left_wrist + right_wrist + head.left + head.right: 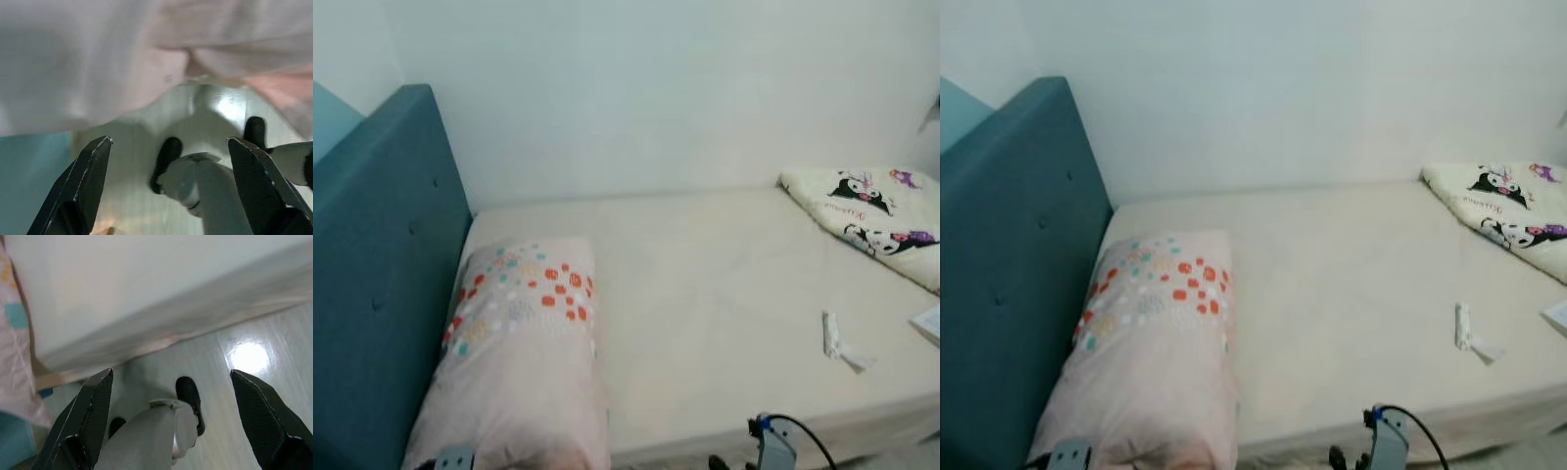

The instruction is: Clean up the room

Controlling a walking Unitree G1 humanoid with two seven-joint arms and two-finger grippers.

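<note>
The small white crumpled wrapper point(840, 343) lies right of centre on the cream mattress point(705, 294) — its long axis running near-to-far. The right gripper point(178, 426) is nearer, the left gripper point(168, 191) by the pink spotted pillow point(524, 333) — both wide open, empty, low beside the bed.

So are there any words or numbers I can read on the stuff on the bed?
None can be read.
Cartoon blanket: a small line of script sits under one cartoon figure, too blurred to read.
Dotted pillow: only coloured dots, no words.
White wrapper: too small to tell if anything is printed on it.
</note>
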